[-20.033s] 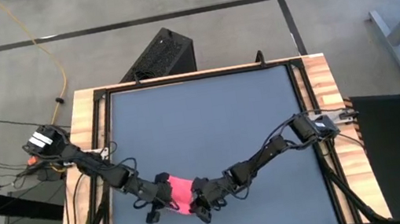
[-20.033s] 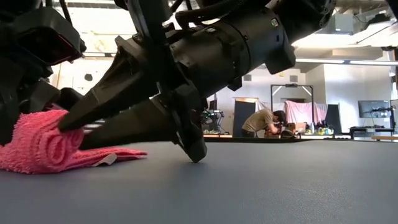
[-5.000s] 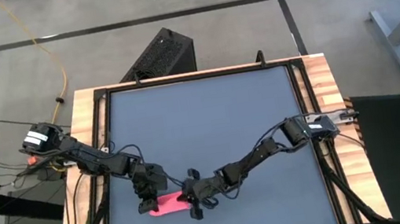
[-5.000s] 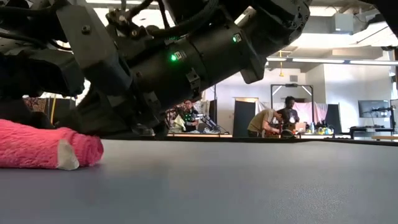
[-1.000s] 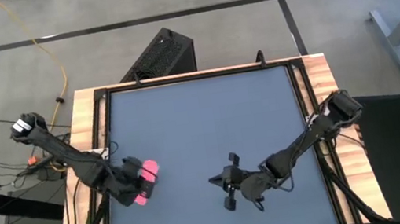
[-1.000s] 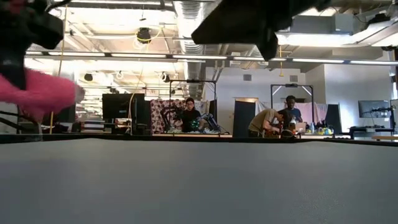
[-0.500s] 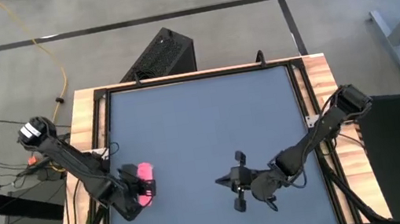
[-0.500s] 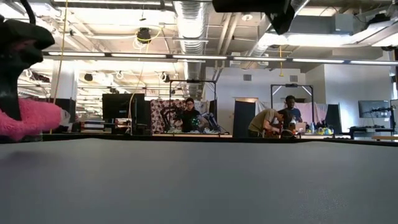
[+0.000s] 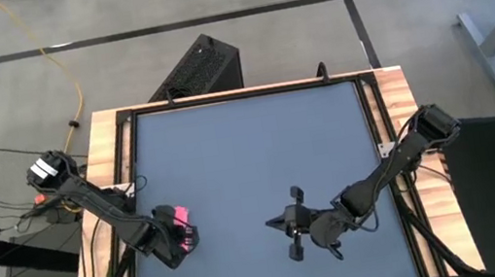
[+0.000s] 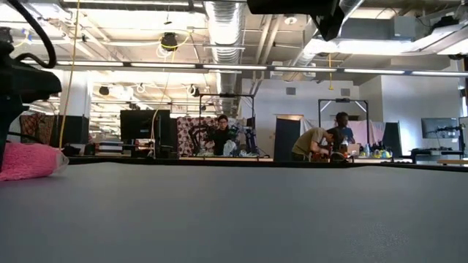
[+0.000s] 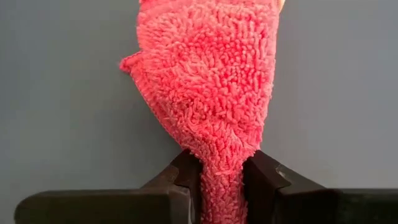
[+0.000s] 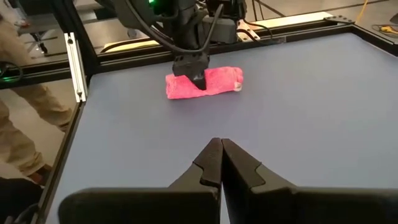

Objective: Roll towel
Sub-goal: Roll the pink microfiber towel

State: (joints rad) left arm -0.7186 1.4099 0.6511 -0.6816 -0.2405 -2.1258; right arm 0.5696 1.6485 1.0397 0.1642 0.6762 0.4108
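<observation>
The pink towel is a short roll that lies on its side on the dark tabletop near the left edge. It also shows in the low view and in the right wrist view. My left gripper stands over it, starting to open on the roll. My right gripper is shut and empty above the middle of the table toward its near edge, well to the right of the towel; its shut fingers show in the right wrist view. My left gripper pinches the middle of the towel roll between its two fingers, which come from above and lie across the roll. The pile is squeezed narrow between them. The roll lies level on the table.
The table's wooden frame runs close by on the left of the towel. Wide bare tabletop lies toward the far side. A black box stands on the floor beyond the far edge. People stand in the room behind.
My left gripper has gone down with the rolled towel, which was held clear above the table and now lies on it. My right gripper has drifted a little toward the table's right and near edges, still shut.
</observation>
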